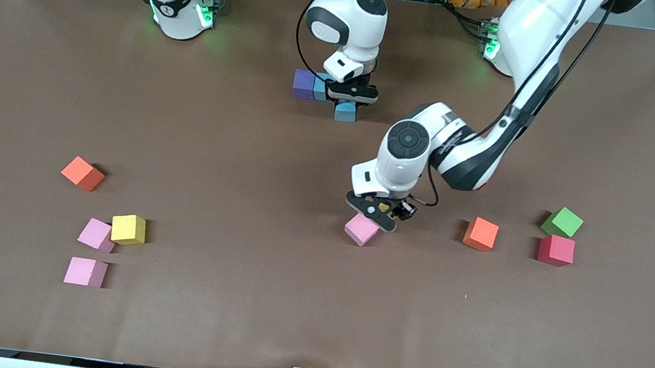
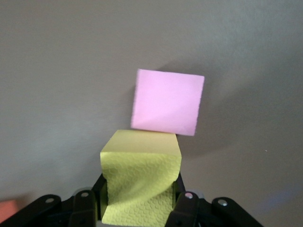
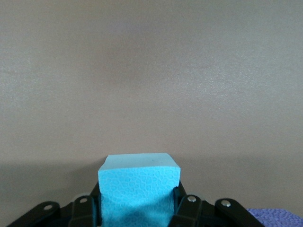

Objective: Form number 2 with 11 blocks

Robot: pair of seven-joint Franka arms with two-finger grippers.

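Note:
My left gripper (image 1: 384, 213) (image 2: 140, 195) is shut on a yellow block (image 2: 142, 161), low by a pink block (image 1: 361, 229) (image 2: 168, 101) at mid-table. The two blocks look to be touching. My right gripper (image 1: 351, 96) (image 3: 137, 201) is shut on a cyan block (image 1: 346, 111) (image 3: 138, 182), down beside a purple block (image 1: 303, 84) and a second cyan block (image 1: 320, 89) that touch in a row near the robots' bases. Loose toward the right arm's end lie an orange block (image 1: 83, 173), a yellow block (image 1: 128, 229) and two pink blocks (image 1: 97, 234) (image 1: 85, 272).
Toward the left arm's end sit another orange block (image 1: 481, 233), a green cube (image 1: 562, 222) and a deep red cube (image 1: 556, 249). The brown table (image 1: 243, 155) is bare along its edge nearest the camera.

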